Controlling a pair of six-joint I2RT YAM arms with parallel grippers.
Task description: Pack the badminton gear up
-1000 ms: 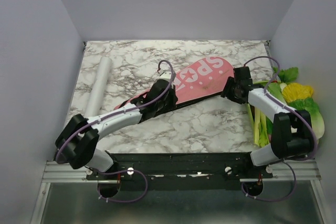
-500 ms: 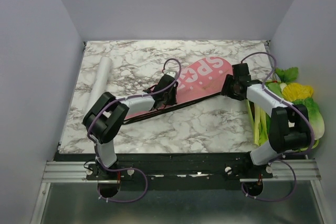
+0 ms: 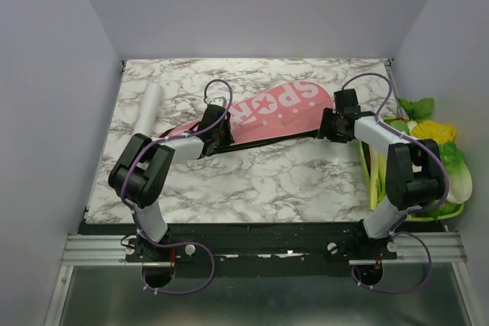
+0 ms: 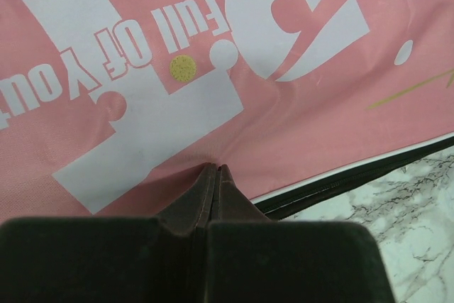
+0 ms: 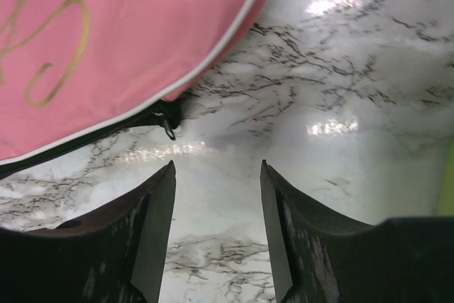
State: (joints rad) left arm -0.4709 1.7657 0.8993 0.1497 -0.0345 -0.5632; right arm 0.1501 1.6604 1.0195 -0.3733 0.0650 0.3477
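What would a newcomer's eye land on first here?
The long pink bag with white SPORT lettering, lying diagonally across the marble table. The left gripper is pinched shut on its fabric; the right gripper hangs open just off the bag's wide end. Green and yellow toy vegetables pile up at the right edge.

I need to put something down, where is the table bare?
Widest bare marble: the table strip between the bag and the near edge. Also the far strip behind the bag. Crowded: tube at left, vegetables at right.
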